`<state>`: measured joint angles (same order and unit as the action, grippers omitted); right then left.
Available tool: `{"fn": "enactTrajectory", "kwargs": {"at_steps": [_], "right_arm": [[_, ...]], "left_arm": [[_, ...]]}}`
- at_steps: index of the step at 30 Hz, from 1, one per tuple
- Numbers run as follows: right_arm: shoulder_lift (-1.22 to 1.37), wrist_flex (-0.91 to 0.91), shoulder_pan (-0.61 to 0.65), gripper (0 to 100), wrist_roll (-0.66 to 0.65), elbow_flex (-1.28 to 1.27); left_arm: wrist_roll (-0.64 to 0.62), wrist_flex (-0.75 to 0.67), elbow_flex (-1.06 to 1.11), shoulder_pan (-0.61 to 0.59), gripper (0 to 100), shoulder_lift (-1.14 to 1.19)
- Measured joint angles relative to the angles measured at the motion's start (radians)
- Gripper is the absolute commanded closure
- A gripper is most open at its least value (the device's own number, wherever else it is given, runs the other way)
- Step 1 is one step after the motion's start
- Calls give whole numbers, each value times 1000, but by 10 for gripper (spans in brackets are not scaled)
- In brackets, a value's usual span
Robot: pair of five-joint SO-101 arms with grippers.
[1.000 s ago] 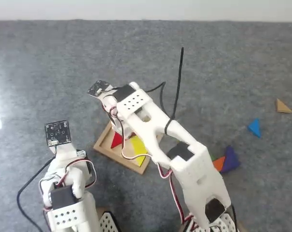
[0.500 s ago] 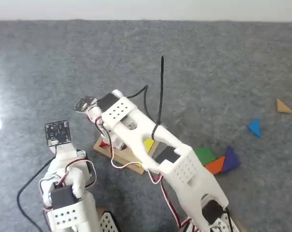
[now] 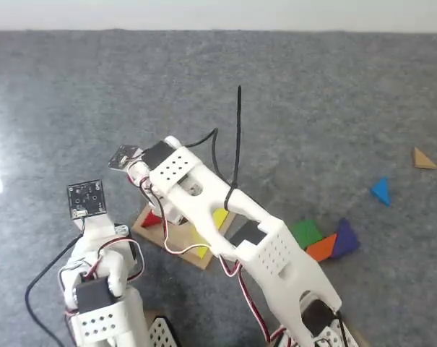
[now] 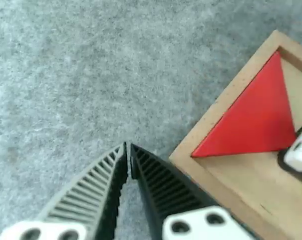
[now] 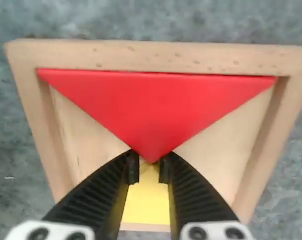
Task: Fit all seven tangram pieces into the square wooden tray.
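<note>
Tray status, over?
Left gripper shut, beside tray. Right gripper open, straddling tip of red triangle in tray. Yellow piece seated too. Nothing blocking.

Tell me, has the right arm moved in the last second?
Yes. In the high view the right arm swung left toward the motionless left arm, uncovering the green piece.

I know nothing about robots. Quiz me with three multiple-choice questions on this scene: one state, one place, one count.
1. The left tool, over the carpet, is: A shut; B wide open; C holding a piece.
2. The red triangle lies: A on the carpet; B in the wooden tray; C in the left tool.
3. Pieces on the carpet outside the tray: A two; B five; C seven.
Answers: A, its fingers meet with nothing between; B, it lies against the tray's rim; B, green piece, orange piece, purple piece, blue triangle, tan triangle.
</note>
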<state>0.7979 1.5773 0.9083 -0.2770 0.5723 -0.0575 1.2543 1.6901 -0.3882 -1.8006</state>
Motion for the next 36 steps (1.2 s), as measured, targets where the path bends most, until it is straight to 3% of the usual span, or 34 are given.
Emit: {"fn": "enactTrajectory", "kwargs": {"at_steps": [5, 14, 36], "right_arm": [[11, 74, 15, 786, -28, 38], [64, 157, -15, 957, -80, 95], [0, 173, -34, 978, -84, 83]], "left_arm": [[0, 0, 0, 0, 987, 0], [0, 0, 0, 0, 987, 0], [0, 0, 0, 0, 987, 0]]}}
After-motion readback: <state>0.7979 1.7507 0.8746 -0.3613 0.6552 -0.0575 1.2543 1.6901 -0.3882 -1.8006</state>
